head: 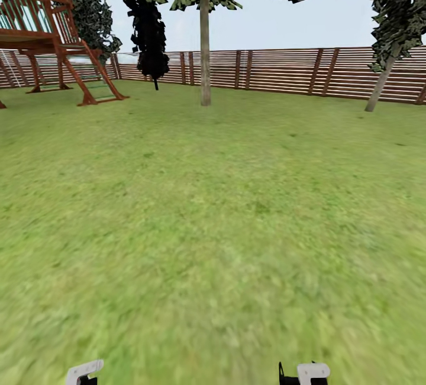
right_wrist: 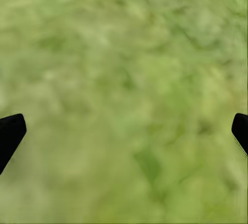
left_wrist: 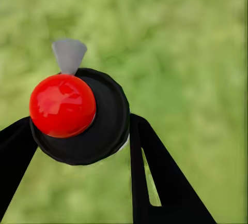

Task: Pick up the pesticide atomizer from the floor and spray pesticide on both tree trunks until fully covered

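Clearly, left tool [left_wrist: 77,131] clamps black, red-topped atomizer [left_wrist: 82,115]; right tool [right_wrist: 124,131] spread wide.

Grass lawn [head: 213,225], slatted wooden fence [head: 284,71] behind, pale-trunked tree [head: 205,47] mid-lawn — wooden play tower [head: 47,29] beside the fence.

Black claw fingers [left_wrist: 155,177] taper to points; wrist housings [head: 84,369] are white.

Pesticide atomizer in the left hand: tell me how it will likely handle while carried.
The pesticide atomizer looks rigid, so it probably won't flex between the left hand's fingers. Its round black body may twist or slip. It looks bulky beside the fingers, but likely light.
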Robot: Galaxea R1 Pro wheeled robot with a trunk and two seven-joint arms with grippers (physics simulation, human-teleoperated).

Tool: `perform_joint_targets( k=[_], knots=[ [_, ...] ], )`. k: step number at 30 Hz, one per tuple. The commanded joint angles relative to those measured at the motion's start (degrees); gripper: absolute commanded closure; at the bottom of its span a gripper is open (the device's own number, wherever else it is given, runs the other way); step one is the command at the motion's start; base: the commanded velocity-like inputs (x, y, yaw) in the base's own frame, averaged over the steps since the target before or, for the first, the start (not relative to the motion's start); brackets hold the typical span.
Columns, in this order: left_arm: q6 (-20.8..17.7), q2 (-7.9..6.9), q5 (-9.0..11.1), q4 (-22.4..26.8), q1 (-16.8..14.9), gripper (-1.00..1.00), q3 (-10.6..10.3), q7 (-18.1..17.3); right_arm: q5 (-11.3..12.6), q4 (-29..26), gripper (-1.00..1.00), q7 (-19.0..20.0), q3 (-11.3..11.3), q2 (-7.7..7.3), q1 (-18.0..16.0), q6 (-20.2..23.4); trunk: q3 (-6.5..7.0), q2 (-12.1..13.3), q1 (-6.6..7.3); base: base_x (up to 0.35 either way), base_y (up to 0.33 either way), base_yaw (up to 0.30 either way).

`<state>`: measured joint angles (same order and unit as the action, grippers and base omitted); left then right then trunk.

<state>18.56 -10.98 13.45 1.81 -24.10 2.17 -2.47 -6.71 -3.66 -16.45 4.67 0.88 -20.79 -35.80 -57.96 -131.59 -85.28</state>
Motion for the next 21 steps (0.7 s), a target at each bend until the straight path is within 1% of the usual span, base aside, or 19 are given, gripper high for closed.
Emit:
perform_joint_targets(
  k=[1, 8, 13, 21],
  knots=[
    [0.16, 0.0, 0.26, -0.06, -0.04, 1.0, 0.2, -0.28, -0.32, 0.06, -1.0, -0.6, 0.43, 0.0, -0.04, 0.03, -0.05, -0.02, -0.03, 0.339, 0.0, 0.0],
    [0.16, 0.0, 0.26, -0.06, -0.04, 1.0, 0.2, -0.27, -0.32, 0.06, -1.0, -0.6, 0.43, 0.0, -0.04, 0.03, -0.05, -0.02, -0.03, 0.339, 0.0, -0.003],
    [0.16, -0.01, 0.26, -0.06, -0.03, 1.0, 0.2, -0.29, -0.32, 0.06, -1.0, -0.6, 0.43, 0.0, -0.04, 0.03, -0.05, -0.02, -0.03, 0.339, 0.0, -0.151],
    [0.18, -0.01, 0.26, -0.06, 0.0, 1.0, 0.2, -0.29, -0.4, 0.07, -1.0, -0.35, 0.43, -0.08, -0.04, 0.01, -0.05, -0.02, -0.03, 0.339, 0.0, -0.01]
  ],
)
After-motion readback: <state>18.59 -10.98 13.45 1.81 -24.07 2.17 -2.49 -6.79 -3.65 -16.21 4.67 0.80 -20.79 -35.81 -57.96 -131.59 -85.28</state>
